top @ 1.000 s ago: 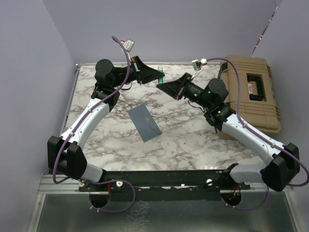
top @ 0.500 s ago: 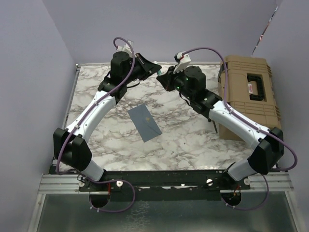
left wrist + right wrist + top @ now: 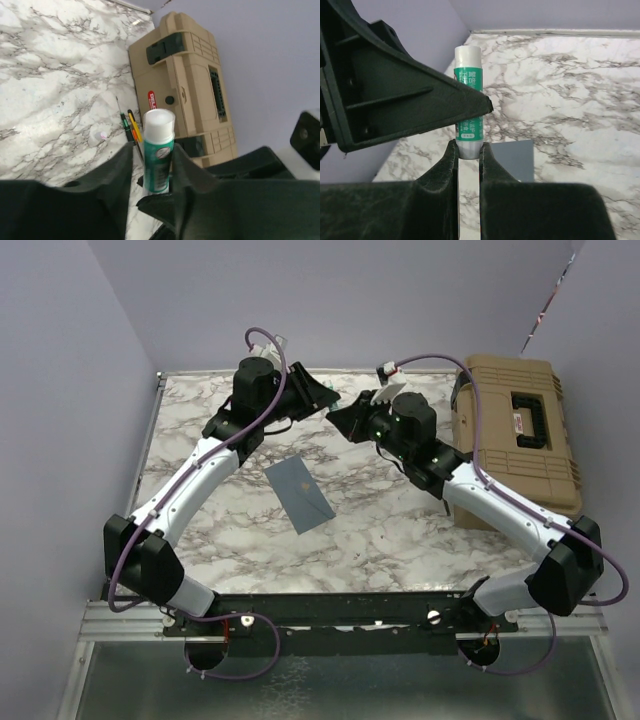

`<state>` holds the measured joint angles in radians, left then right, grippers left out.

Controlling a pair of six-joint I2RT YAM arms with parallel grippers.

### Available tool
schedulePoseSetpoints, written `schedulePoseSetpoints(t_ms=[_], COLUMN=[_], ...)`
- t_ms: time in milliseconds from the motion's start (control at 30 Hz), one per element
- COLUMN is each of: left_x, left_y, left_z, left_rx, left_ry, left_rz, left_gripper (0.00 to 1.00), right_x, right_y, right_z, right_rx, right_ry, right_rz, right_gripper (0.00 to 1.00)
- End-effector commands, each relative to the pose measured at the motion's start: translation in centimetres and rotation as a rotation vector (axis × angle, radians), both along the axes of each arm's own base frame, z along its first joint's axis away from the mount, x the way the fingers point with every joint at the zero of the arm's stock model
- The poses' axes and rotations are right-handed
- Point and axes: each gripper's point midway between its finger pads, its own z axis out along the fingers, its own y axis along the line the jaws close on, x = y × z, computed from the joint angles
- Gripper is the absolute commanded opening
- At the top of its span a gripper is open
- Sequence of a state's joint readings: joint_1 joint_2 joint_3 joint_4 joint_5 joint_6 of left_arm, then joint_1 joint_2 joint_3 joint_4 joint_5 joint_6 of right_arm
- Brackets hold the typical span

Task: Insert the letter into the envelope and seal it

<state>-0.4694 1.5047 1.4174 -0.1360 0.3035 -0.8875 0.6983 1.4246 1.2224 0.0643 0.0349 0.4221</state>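
Right claw (image 3: 468,148) is pinched tight on the foot of one green glue stick (image 3: 468,75), which juts straight out from between its two fingers, a white end farthest from them; left claw (image 3: 152,154) stands a little open around the same stick, one finger close against its side and a sliver of gap at the other, bracketing it rather than clamping it. That makes two claws and one stick between them, raised above the worktop (image 3: 400,525) toward its 12 o'clock edge, with the left arm reaching in from 9 o'clock and the right from 3 o'clock. One envelope (image 3: 298,493), slate blue-grey, lies flat on the marble near the middle, a touch toward 9 o'clock, skewed so one corner points to 5 o'clock, well apart from both claws; which face is up cannot be made out. One tan hard case (image 3: 545,465) sits at the 3 o'clock side, with one black handle (image 3: 528,420) on its lid; just beside it, on its 9 o'clock side, lie a few pens (image 3: 131,127), too small to count surely.
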Motion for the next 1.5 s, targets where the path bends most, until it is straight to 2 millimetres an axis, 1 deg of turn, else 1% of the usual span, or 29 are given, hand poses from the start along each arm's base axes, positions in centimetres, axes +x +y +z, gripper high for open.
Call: schedulePoseSetpoints(t_ms=[0,100,167,200,267,300,367,400,433,467,533,600,633,700,767,833,867,933,1000,1067,1133,1167,1300,1400,1467], left_x=[-3.4,-3.9,-4.1,-4.2,-4.5,-4.7,-5.1,-5.2,-5.3,-5.2,-4.8,-3.8,-3.2,-1.9,-0.6,0.3,0.6,0.7,0.6,0.4,0.2,0.1,-0.4,-0.7,-0.9], left_y=[-0.6,-0.7,-0.9,-0.9,-0.9,-0.9,-0.9,-0.9,-0.8,-0.6,-0.1,1.0,1.7,3.3,5.7,8.0,8.9,10.0,10.2,10.1,9.8,9.6,8.9,8.3,7.8], left_z=[1.6,0.8,0.3,0.1,0.0,0.1,0.2,0.4,0.3,0.2,0.0,-0.9,-1.5,-2.9,-4.6,-6.1,-6.5,-7.0,-7.1,-7.3,-7.4,-7.3,-7.0,-6.7,-6.5], left_rx=[-0.016,0.001,0.007,0.009,0.012,0.011,0.007,0.007,0.015,0.026,0.054,0.103,0.136,0.215,0.307,0.393,0.427,0.474,0.497,0.501,0.495,0.488,0.473,0.466,0.457], left_ry=[-0.083,-0.088,-0.083,-0.083,-0.091,-0.1,-0.12,-0.134,-0.145,-0.16,-0.178,-0.166,-0.153,-0.126,-0.077,-0.036,-0.031,-0.029,-0.04,-0.042,-0.042,-0.044,-0.066,-0.093,-0.112], left_rz=[-0.131,-0.16,-0.179,-0.185,-0.196,-0.204,-0.224,-0.229,-0.23,-0.222,-0.191,-0.122,-0.08,0.018,0.138,0.243,0.278,0.309,0.305,0.287,0.265,0.253,0.203,0.16,0.131], left_gripper=[0.44,0.5,0.5,0.48,0.39,0.31,0.1,0.03,0.0,0.0,0.0,0.0,0.0,0.0,0.0,0.0,0.0,0.0,0.0,0.0,0.0,0.0,0.0,0.0,0.0], right_x=[-1.7,-2.4,-2.6,-2.8,-2.9,-3.1,-3.2,-3.2,-3.3,-3.3,-3.4,-3.4,-3.3,-3.2,-3.3,-3.2,-3.3,-3.2,-3.1,-2.5,-1.8,-1.3,0.5,1.3,1.7], right_y=[0.4,0.9,1.2,1.3,1.3,1.4,1.5,1.5,1.5,1.4,0.8,-0.2,-0.9,-2.9,-5.3,-8.1,-9.4,-11.5,-13.7,-15.1,-16.3,-16.7,-17.4,-17.9,-17.9], right_z=[4.6,4.9,4.8,4.9,4.9,4.8,4.5,4.3,4.1,3.8,2.9,0.6,-0.7,-3.7,-6.1,-7.9,-8.5,-9.9,-11.7,-13.5,-15.2,-16.5,-20.1,-22.2,-23.2], right_rx=[0.254,0.291,0.306,0.313,0.317,0.32,0.317,0.313,0.305,0.293,0.253,0.17,0.124,0.029,-0.052,-0.119,-0.148,-0.218,-0.314,-0.394,-0.466,-0.491,-0.495,-0.52,-0.523], right_ry=[-0.024,-0.006,0.007,0.01,0.013,0.016,0.027,0.033,0.042,0.05,0.064,0.105,0.135,0.198,0.246,0.278,0.291,0.32,0.395,0.462,0.501,0.521,0.59,0.629,0.652], right_rz=[0.056,0.097,0.112,0.12,0.128,0.133,0.141,0.143,0.143,0.139,0.116,0.077,0.041,-0.051,-0.152,-0.285,-0.338,-0.428,-0.524,-0.593,-0.651,-0.667,-0.644,-0.644,-0.631], right_gripper=[0.01,0.01,0.01,0.01,0.01,0.01,0.01,0.01,0.01,0.03,0.22,0.4,0.47,0.57,0.63,0.67,0.68,0.69,0.69,0.69,0.74,0.76,0.76,0.75,0.73])
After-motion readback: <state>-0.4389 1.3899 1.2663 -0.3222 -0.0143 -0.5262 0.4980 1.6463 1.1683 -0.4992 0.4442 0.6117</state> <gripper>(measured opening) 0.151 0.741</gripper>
